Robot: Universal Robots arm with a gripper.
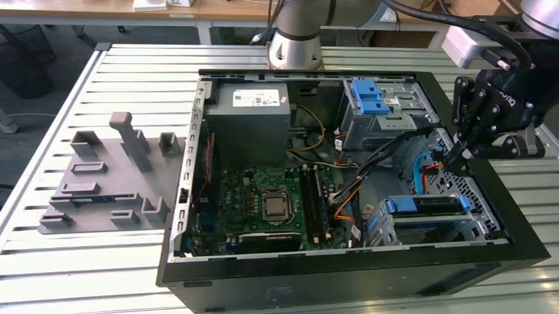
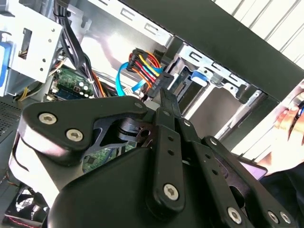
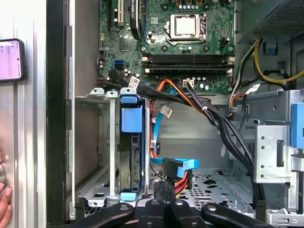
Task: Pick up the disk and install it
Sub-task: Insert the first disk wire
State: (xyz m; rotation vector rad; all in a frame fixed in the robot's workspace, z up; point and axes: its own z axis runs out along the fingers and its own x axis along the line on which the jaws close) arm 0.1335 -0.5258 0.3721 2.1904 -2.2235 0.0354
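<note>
The disk (image 1: 425, 205) lies in the metal drive cage (image 1: 476, 230) at the near right corner of the open computer case, framed by its blue bracket. In the first wrist view the disk (image 3: 128, 161) sits edge-on between the cage's rails (image 3: 95, 142). My gripper (image 1: 456, 157) hangs above the case's right edge just behind that cage, with its fingers (image 3: 164, 190) pressed together. Their tips are near a black connector (image 3: 170, 167) on blue and orange cables beside the disk. In the second wrist view the shut fingertips (image 2: 166, 99) are near that same connector (image 2: 160, 80).
A motherboard (image 1: 271, 196) and power supply (image 1: 249, 111) occupy the case's left half. The grey drive bay with a blue latch (image 1: 371, 98) stands at the back. Black cable bundles (image 3: 213, 118) cross the middle. A grey fixture (image 1: 105, 176) lies outside. A person's hand (image 3: 4, 199) and phone (image 3: 10, 59) are beside the case.
</note>
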